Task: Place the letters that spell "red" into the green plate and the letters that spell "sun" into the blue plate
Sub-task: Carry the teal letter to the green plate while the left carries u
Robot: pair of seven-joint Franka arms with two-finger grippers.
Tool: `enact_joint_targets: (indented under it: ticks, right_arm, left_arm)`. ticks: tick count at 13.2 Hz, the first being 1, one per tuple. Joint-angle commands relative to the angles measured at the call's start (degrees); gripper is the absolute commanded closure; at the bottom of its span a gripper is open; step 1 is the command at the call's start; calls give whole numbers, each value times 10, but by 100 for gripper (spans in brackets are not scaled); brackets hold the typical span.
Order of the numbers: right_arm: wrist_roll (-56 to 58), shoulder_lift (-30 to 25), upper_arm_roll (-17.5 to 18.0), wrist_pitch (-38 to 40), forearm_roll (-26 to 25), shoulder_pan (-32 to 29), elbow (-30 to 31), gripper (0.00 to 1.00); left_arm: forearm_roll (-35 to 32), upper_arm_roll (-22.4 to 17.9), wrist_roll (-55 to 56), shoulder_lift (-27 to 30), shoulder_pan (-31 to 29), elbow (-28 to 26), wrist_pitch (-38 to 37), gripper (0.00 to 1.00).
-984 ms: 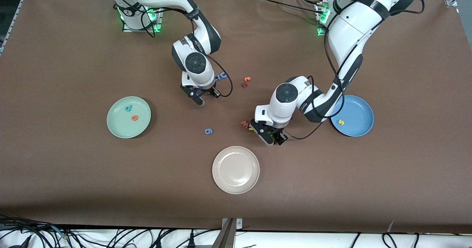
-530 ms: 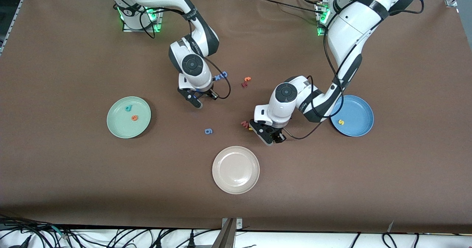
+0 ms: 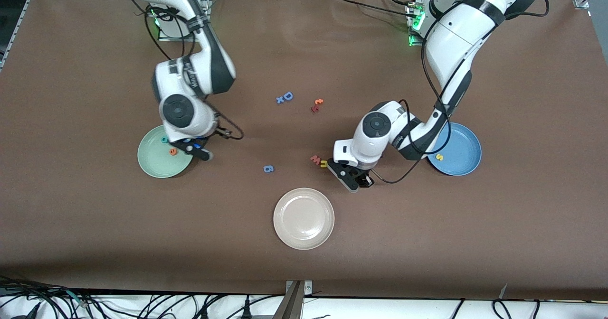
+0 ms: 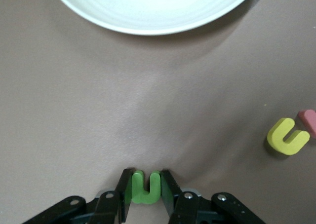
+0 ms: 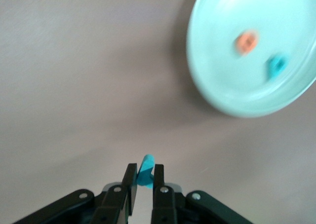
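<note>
**Both arms loaded, neither letter delivered**

A brown cloth covers the table, cables trailing along its nearest edge. Nearest the front camera lies the beige-white plate, holding nothing. Just farther off, the left gripper sits low at the table with its jaws pressed against the olive-green arch; the yellow arch and the salmon-pink "w" lie beside it. A blue "6" lies apart, toward the right arm's end.

The blue plate holds only the yellow "s". The right gripper, clamped on the teal "r", hangs over the rim of the green plate, where the teal "d" and orange "e" already lie. Farthest off are the blue "D" and small orange-red letters.

Risks, as I judge them: the foam arch may squirm loose if the pinch is shallow, and releasing the "r" this near the rim could drop it onto the cloth.
</note>
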State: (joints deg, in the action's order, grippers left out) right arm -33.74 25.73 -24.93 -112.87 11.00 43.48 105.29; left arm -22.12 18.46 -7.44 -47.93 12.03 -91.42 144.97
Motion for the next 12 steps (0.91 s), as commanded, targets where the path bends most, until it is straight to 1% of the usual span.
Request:
enact_joint_targets:
  ticks: [1,2,4,6,12]
  right_arm:
    - [123,10,-38,6,5,-17,3,100]
    - [157,13,-38,1,5,-38,3,100]
    - [239,27,-38,-16,8,-86,1,100]
    - [284,48,-37,-28,10,-111,0,100]
    - [340,90,-36,-93,10,-137,-3,100]
  left_arm:
    - [144,-22,-137,3,-16,8,1,76]
    - [207,-33,-189,8,-19,8,-1,76]
    - [289,-60,-271,19,-23,7,-18,76]
    - [304,-87,-287,31,-24,6,-54,76]
    - [306,-145,-277,76,-27,7,-167,75]
